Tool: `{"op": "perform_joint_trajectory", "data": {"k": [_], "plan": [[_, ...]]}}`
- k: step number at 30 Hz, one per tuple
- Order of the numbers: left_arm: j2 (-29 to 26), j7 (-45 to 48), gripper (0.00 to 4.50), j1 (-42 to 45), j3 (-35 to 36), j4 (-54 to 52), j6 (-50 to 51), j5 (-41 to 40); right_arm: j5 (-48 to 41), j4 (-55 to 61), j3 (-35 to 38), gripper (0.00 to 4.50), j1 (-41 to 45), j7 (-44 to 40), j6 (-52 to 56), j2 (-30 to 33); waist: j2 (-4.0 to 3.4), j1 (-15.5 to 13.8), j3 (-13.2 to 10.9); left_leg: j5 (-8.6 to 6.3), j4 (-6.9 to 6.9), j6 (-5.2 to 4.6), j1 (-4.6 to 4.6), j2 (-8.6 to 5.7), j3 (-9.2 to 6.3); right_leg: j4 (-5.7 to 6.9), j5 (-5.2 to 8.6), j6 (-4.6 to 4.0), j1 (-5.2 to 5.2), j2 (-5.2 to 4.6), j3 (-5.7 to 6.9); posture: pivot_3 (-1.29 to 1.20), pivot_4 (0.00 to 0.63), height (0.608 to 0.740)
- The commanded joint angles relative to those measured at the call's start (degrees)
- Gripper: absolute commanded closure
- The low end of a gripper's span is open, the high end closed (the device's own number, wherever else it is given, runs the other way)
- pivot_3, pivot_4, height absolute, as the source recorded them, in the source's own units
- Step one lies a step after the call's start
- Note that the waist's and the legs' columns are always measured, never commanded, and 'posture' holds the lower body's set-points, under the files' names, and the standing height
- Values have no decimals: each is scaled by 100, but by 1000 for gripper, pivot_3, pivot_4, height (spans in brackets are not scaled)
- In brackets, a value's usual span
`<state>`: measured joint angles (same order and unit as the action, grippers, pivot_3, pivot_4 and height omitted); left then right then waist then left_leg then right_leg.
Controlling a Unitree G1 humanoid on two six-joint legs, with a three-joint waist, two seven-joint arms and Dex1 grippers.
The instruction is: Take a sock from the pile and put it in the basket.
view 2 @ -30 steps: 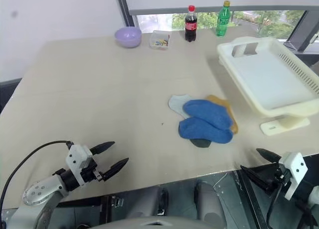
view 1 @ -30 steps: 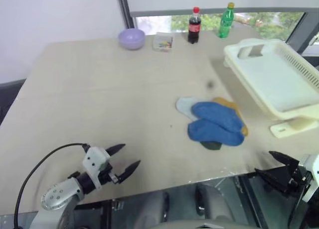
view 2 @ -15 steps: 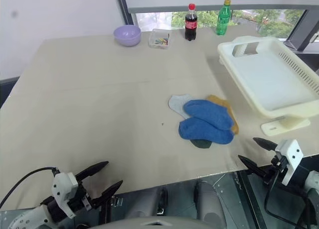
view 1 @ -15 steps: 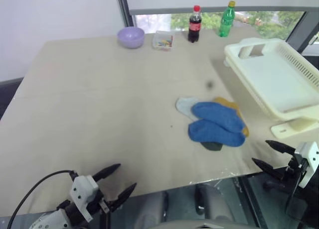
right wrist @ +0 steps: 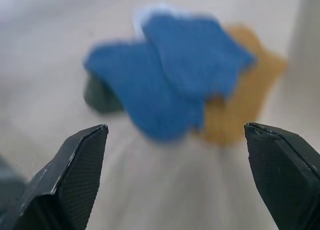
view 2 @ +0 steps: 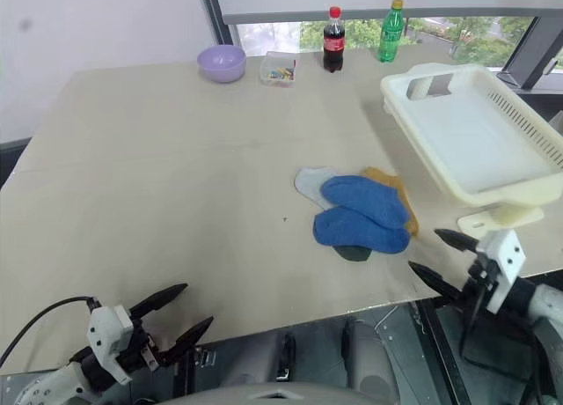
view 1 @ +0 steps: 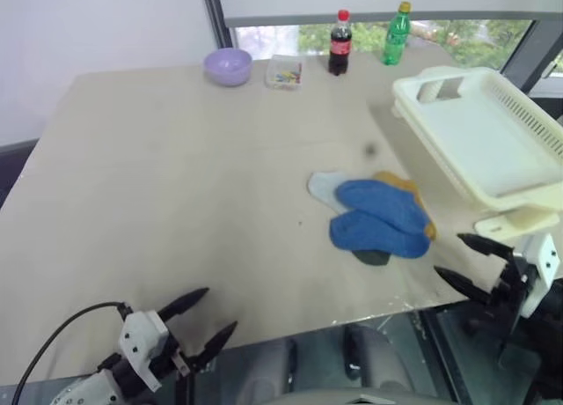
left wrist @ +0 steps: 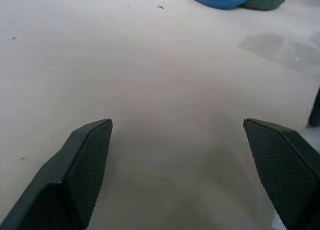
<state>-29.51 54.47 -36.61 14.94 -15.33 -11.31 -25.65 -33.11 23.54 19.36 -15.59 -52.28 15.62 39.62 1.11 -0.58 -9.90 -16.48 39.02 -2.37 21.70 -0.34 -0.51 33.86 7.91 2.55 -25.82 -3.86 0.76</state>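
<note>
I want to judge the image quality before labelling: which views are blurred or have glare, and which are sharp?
Right wrist view: the pile is soft and out of focus, its sock edges smeared. Left wrist view: the table looks fairly sharp, with a faint pale sheen. Both eye views: sharp across the table, bright daylight behind the two bottles at the window.

Against the pile (view 1: pixel 374 218) as landmark, the right gripper (view 1: pixel 468 264) now stands higher and closer than a second ago: then it hung below the table's near edge, well off to the pile's right; now its spread black fingers (view 1: pixel 478 243) reach the table edge, just beside the pile's right end and pointing at it. The left gripper (view 1: pixel 208 320) sits lower and farther from the pile than a second ago, its fingers at the table's near edge, jaws wide apart.
</note>
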Motion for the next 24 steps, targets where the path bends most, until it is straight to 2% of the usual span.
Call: {"op": "perform_joint_trajectory", "data": {"k": [1,5,11,13,16,18,20,24], "plan": [[-209,-268,0,125,208,-405,515,-182,-25,542,-310,44,427,378,389,67,1,-4,0,0,3,0,1,4,-1,0,0,0,0,5,0,0,150,732],[-492,-485,0,559,255,-682,1051,-225,733,552,-1185,44,1423,1070,763,-62,4,-6,-6,1,6,-1,1,4,-2,0,0,0,0,11,1,0,150,732],[-1001,-448,0,1043,296,-1112,1926,-546,1645,-212,-2286,44,3070,1674,1401,-377,5,4,-8,0,16,-1,6,4,1,-1,-2,-3,-2,18,-2,0,150,732],[-1187,-284,0,1196,297,-1136,2073,-623,1947,-592,-2759,44,3525,1568,1637,-383,4,15,-9,-1,16,-1,8,1,6,-1,-2,-5,-3,19,-4,0,150,732],[-1333,-66,0,1324,316,-1139,2155,-697,2088,-869,-3028,44,3859,1449,1731,-450,4,-12,-9,-1,17,-1,10,-2,10,0,-2,-8,-3,20,1,0,150,732],[-1555,388,0,1467,459,-1226,2392,-1218,2239,-1215,-3321,44,4233,1282,1767,-517,5,-3,-11,-1,16,-1,12,-3,11,-2,-2,-9,-2,20,2,0,150,732],[-1685,641,0,1625,545,-1259,2606,-1603,2314,-1489,-3477,44,4486,1169,1798,-616,3,7,-16,-1,17,-1,13,-3,16,-2,-2,-9,-3,20,0,0,150,732],[-1770,753,0,1749,561,-1236,2767,-1667,2426,-1814,-3599,44,4737,1010,1756,-766,2,27,-16,-1,19,-2,9,-3,12,1,-3,-9,-2,22,0,0,150,732]]}}
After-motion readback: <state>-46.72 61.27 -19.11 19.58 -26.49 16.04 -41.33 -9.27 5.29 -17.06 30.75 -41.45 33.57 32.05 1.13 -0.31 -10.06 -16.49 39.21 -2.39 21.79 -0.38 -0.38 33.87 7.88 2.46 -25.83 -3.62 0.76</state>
